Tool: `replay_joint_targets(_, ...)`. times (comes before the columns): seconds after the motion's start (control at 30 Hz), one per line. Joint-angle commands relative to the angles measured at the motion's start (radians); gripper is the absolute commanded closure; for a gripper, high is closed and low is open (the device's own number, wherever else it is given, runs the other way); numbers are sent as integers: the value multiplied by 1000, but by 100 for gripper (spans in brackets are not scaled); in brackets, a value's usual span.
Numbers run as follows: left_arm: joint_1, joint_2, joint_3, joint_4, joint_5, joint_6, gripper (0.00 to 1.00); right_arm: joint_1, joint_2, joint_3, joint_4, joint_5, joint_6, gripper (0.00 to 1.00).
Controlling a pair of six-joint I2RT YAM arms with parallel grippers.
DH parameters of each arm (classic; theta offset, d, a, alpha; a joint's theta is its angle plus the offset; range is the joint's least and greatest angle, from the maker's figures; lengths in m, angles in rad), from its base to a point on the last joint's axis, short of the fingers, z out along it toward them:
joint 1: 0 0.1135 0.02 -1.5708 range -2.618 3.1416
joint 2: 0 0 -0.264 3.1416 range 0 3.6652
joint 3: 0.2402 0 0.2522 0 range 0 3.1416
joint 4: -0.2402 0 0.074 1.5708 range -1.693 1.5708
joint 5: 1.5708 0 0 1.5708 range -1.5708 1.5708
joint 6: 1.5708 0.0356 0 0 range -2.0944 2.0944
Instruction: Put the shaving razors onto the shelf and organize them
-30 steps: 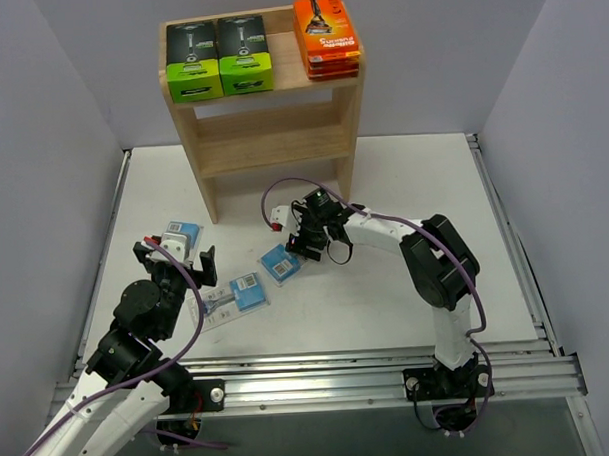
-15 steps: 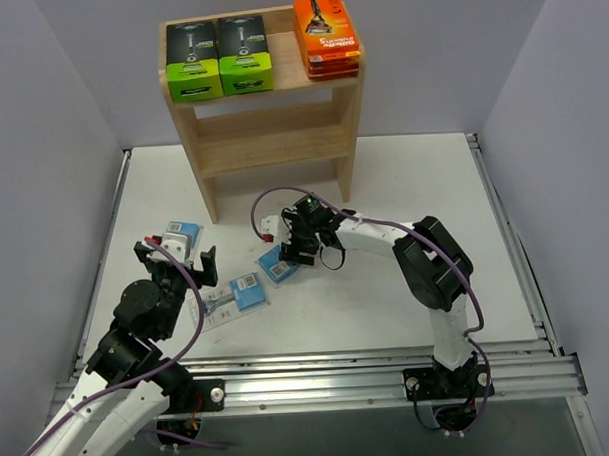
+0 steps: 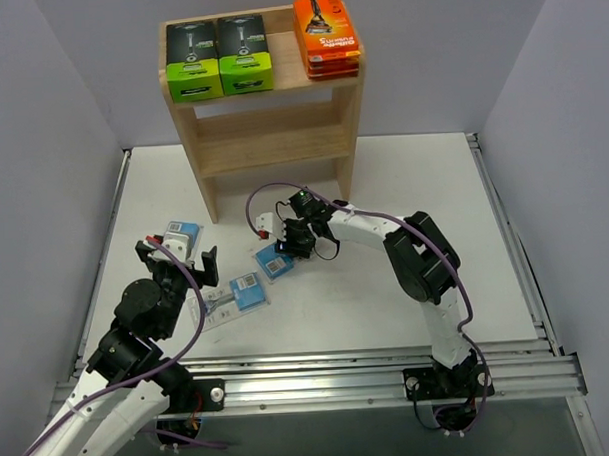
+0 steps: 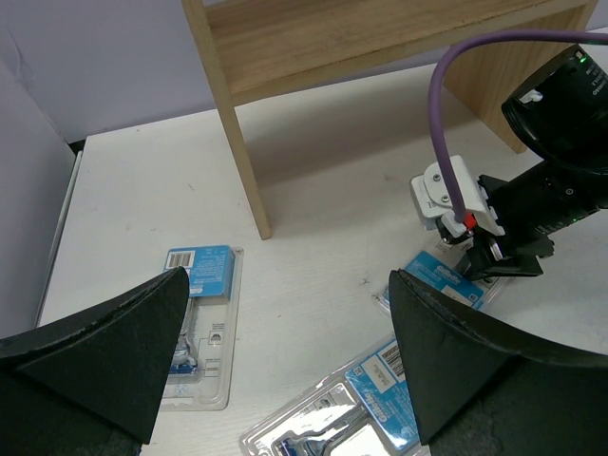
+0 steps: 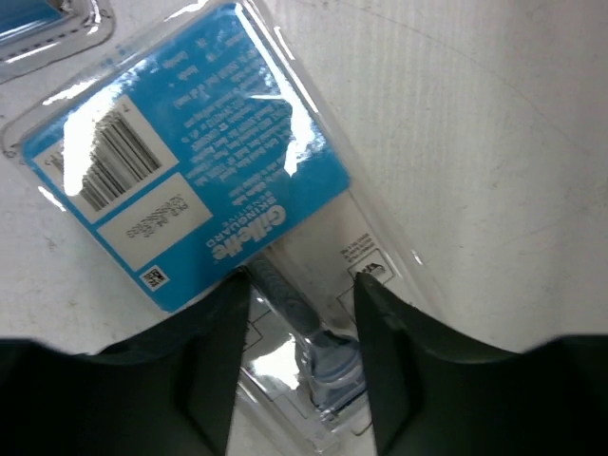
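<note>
The shelf point(image 3: 272, 154) at the tabletop's far edge held two black-and-lime boxes point(image 3: 194, 60) and stacked orange boxes point(image 3: 327, 37) on its top tier. My right pincer point(image 5: 299, 285) straddled a blue blister pack point(image 5: 190, 190) mid-tabletop; couldn't tell if it was pinching. My left pincer point(image 4: 285, 285) was spread wide.

Blue-carded blister packs point(image 3: 247, 290); orange boxes point(image 3: 327, 32); black-and-lime boxes point(image 3: 194, 60); pale wood shelf point(image 3: 271, 141).

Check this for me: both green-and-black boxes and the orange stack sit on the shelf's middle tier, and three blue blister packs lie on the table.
The tier is wrong. Both green-and-black boxes and the orange stack sit on the shelf's top tier, as the top external view shows. The three blue blister packs do lie on the table.
</note>
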Motion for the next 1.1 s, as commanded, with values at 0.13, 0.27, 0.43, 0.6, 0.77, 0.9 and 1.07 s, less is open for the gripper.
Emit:
replay_joint_targets(0.13, -5, 4, 16, 32, 14, -6, 5, 10, 66, -2, -144, -20, 62, 68)
replay_joint_targets(0.27, -5, 2, 18, 29, 13, -4, 5, 7, 60, 1, -148, 12, 198, 81)
replay_joint_targets(0.43, -5, 1, 18, 27, 13, -4, 5, 10, 32, -50, -112, 67, 390, 89)
replay_joint_targets(0.6, -3, -1, 18, 24, 8, -6, 5, 15, -38, -139, -43, 256, 692, 94)
replay_joint_targets(0.77, -5, 2, 19, 22, 5, -3, 5, 33, -153, -226, 29, 430, 1089, 92)
replay_joint_targets(0.9, -3, 5, 19, 22, -1, -1, 5, 90, -208, -263, 21, 601, 1260, 89)
replay_joint_targets(1.07, -3, 11, 21, 18, -6, 4, 4, 163, -265, -274, -21, 813, 1300, 54)
